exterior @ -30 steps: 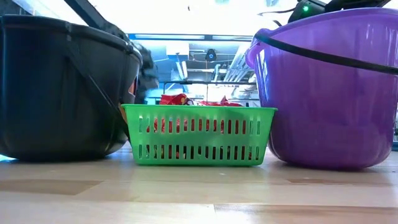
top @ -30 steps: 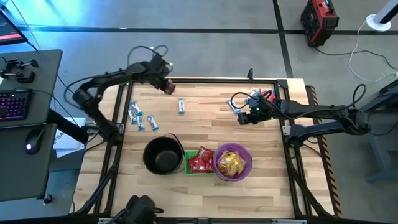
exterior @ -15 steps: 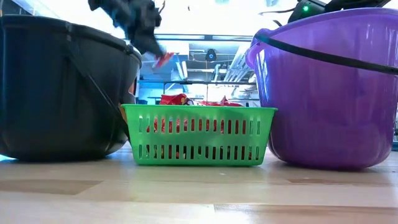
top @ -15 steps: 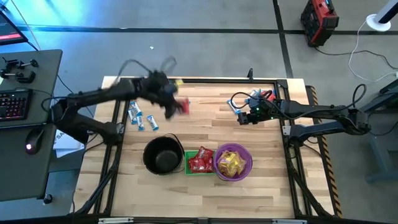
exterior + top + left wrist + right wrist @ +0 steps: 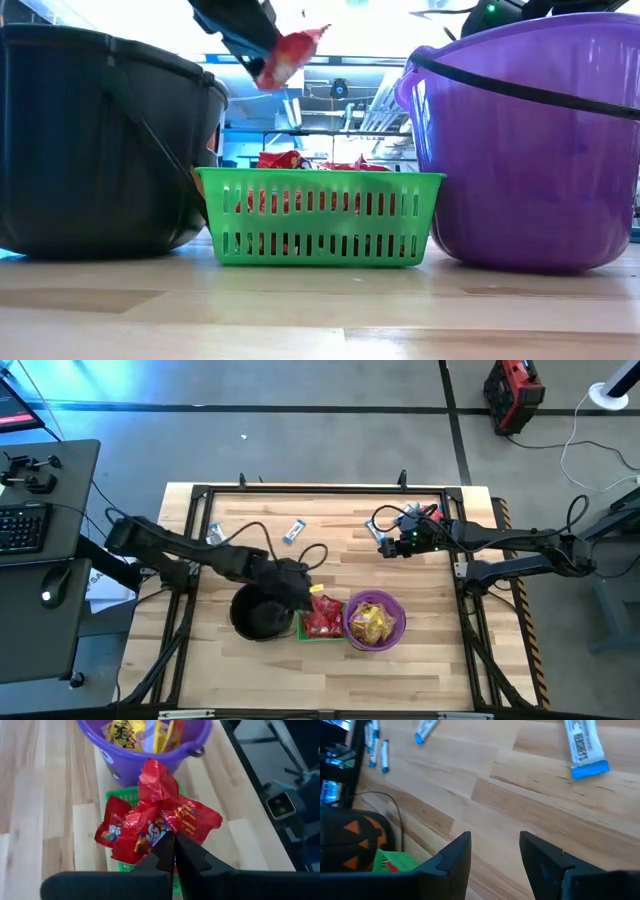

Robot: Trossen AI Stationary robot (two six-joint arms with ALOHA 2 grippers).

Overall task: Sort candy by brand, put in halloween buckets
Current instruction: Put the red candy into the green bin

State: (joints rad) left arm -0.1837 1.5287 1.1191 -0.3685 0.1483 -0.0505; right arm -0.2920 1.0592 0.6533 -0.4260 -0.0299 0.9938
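A pale wooden table [image 5: 420,575] stands on a grey floor, a desk with a keyboard [image 5: 22,528] at far left. From left: black pail [image 5: 262,610], green basket [image 5: 322,618] of red candy, purple bucket [image 5: 375,621] of yellow candy. The left gripper [image 5: 305,592], above the basket, pinches a red candy [image 5: 152,822]. Blue-and-white candy [image 5: 294,532] lies behind. The right gripper [image 5: 385,550] hovers apart, fingers spread, empty. Only the low view shows shelving beyond.

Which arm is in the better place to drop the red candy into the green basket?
The left. Its gripper is shut on the red candy and hangs above the green basket. The right gripper is open and empty, at the far right part of the table, away from the baskets.
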